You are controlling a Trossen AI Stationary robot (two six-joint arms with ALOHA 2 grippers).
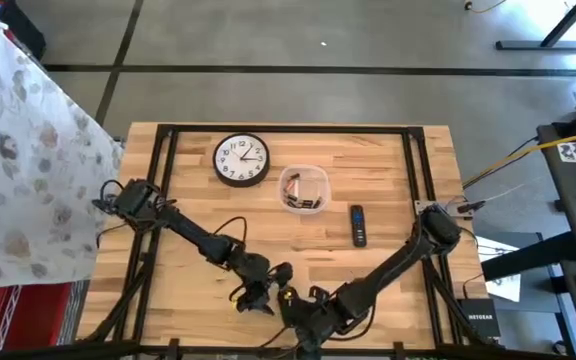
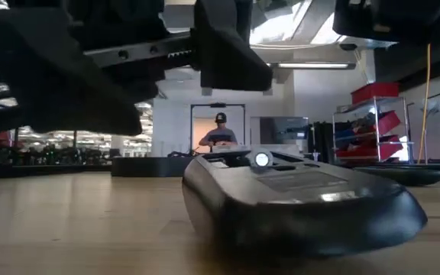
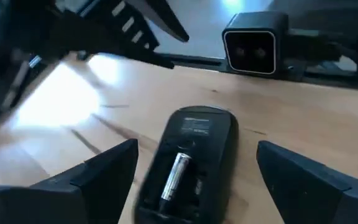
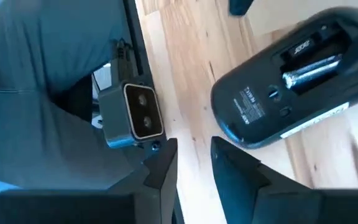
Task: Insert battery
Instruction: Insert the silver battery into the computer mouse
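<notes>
A battery (image 3: 175, 177) is seen in the upturned mouse (image 3: 191, 163), straddled by the spread left gripper (image 3: 194, 171); the mouse's near end is cut off. The right gripper (image 4: 194, 155) is nearly closed, empty.

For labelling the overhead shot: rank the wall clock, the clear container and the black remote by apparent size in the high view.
1. Wall clock, the largest.
2. Clear container, somewhat smaller.
3. Black remote, narrowest and smallest in area, though nearly as long as the container.

All three lie flat on the table, so nearness hardly distorts this.
</notes>
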